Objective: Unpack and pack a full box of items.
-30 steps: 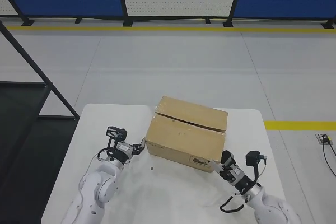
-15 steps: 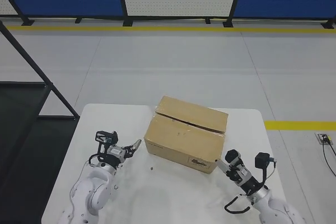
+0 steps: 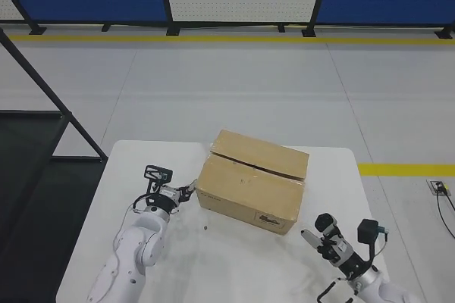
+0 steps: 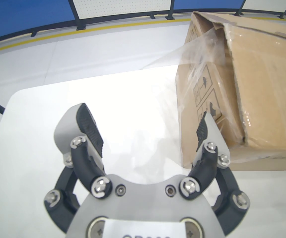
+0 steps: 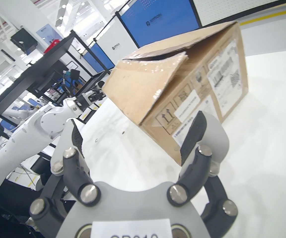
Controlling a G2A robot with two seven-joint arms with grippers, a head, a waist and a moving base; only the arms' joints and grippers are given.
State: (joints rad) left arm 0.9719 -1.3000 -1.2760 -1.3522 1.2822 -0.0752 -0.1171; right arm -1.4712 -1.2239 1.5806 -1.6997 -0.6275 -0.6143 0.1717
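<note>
I'm holding left gripper [image 4: 145, 115] and right gripper [image 5: 138, 125] wide open, empty; box [image 4: 262, 87] just ahead (flaps down), all unpacking remaining

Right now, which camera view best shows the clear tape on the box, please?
The left wrist view: the tape peels loose off the box end. The right wrist view shows a glossy strip on one flap; from the top view it's too small.
</note>
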